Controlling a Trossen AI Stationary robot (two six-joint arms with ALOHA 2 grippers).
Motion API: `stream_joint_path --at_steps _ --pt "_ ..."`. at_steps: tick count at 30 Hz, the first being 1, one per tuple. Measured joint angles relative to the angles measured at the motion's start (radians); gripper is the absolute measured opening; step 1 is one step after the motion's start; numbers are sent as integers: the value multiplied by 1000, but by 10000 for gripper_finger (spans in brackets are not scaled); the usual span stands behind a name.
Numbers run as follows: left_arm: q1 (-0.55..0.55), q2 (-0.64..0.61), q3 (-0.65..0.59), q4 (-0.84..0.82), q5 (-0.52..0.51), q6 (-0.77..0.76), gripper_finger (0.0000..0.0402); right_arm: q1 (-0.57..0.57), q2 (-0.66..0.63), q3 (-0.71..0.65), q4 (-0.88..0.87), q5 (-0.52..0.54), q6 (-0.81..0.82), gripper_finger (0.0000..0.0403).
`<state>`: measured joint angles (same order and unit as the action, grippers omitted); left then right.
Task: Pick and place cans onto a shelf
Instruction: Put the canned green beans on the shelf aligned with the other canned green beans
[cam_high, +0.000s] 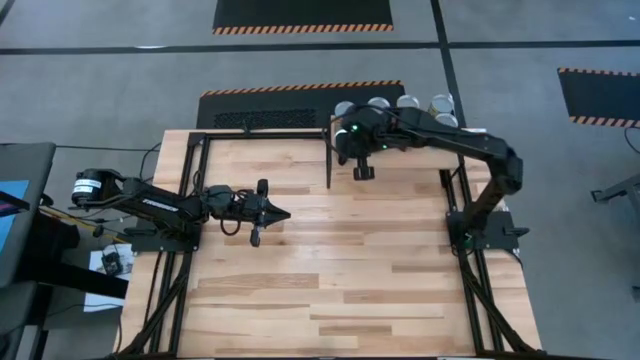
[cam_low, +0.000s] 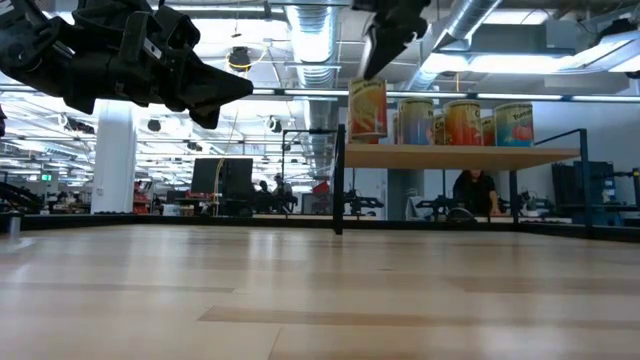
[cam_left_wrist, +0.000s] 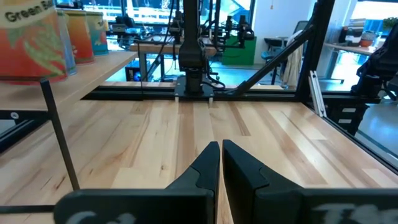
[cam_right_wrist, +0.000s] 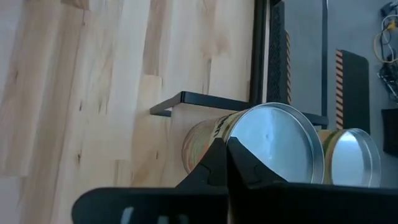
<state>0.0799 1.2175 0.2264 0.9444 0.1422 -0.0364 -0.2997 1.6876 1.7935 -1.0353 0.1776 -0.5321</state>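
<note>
Cans (cam_low: 441, 122) stand in row on shelf (cam_low: 460, 156) at far table edge. Right gripper (cam_high: 350, 140) clenched, empty, above end can (cam_right_wrist: 249, 140). Left gripper (cam_left_wrist: 221, 163) clenched, over open tabletop (cam_high: 340, 260), well apart.

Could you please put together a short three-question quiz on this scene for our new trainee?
1. True or false: the left gripper is shut on a can.
2. How many cylindrical tins with silver lids show on the pale wooden shelf in the high view? A) two B) six C) eight
3. Fill in: the right gripper hangs above the shelf's ____ can in the low view.

Key: 1 false, it is shut and empty over the plank tabletop; 2 B; 3 leftmost.
</note>
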Motion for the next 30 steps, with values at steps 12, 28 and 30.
stream_joint_path --at_steps 12,28,30 --pt "0 0 0 5 0 -11 9 -38 37 0 15 0 7 5" --pt "0 0 0 9 0 -11 9 -45 37 1 19 5 42 45" --pt "0 0 0 9 0 -11 9 -50 37 1 18 4 46 52"
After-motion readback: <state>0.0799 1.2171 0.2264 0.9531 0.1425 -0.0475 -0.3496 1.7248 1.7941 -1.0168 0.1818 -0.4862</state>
